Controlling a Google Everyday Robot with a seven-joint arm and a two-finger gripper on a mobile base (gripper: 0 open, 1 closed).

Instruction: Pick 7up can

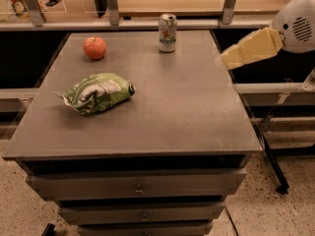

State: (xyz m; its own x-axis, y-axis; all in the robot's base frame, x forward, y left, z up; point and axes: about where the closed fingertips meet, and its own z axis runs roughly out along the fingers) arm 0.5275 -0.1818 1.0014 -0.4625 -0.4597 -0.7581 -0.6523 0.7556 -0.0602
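Observation:
The 7up can [167,32] stands upright near the far edge of the grey table top [187,117], silvery-white with green and red markings. My gripper [226,60] reaches in from the right, over the table's right edge. It is a pale yellow tip on a white arm and points left. It is well to the right of the can and a little nearer to the camera, apart from it.
A red apple [94,47] sits at the far left of the table. A green-and-white chip bag [96,93] lies left of the middle. Drawers run below the front edge. A rail and counter stand behind the table.

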